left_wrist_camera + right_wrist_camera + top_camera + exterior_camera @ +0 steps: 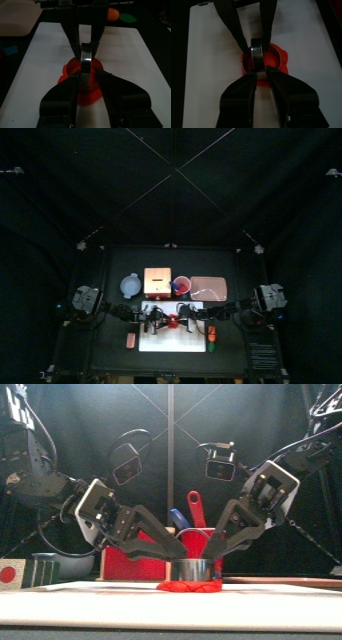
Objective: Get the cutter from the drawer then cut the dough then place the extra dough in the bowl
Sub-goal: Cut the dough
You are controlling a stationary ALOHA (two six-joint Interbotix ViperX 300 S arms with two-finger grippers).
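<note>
Slippage of the cutter (197, 570) is judged the main risk. It stands on the red dough (191, 586) near the middle of the white cutting board (80, 599) and has open fingers around it from two sides. The fingers of the left gripper (171, 556) are open around it from the left, and those of the right gripper (221, 556) are open around it from the right.

If the two arms are not pressed down evenly, the ring could be tipped and the cut left shallow on one side. If the cutter is lifted before the cut is through, the dough could be carried up with it or dragged across the board. The outer strip of dough, once freed, could be torn by a careless pinch.

Bare board is seen all round the dough, so no edge is close to the work. Behind the board the bowl (130, 284), the wooden box (158, 278) and the red cup (197, 539) stand close together, so the bowl would have to be reached beside the box. Toy foods (131, 339) lie on the tabletop (114, 323) at the board's sides, where a low sweep could knock them.
</note>
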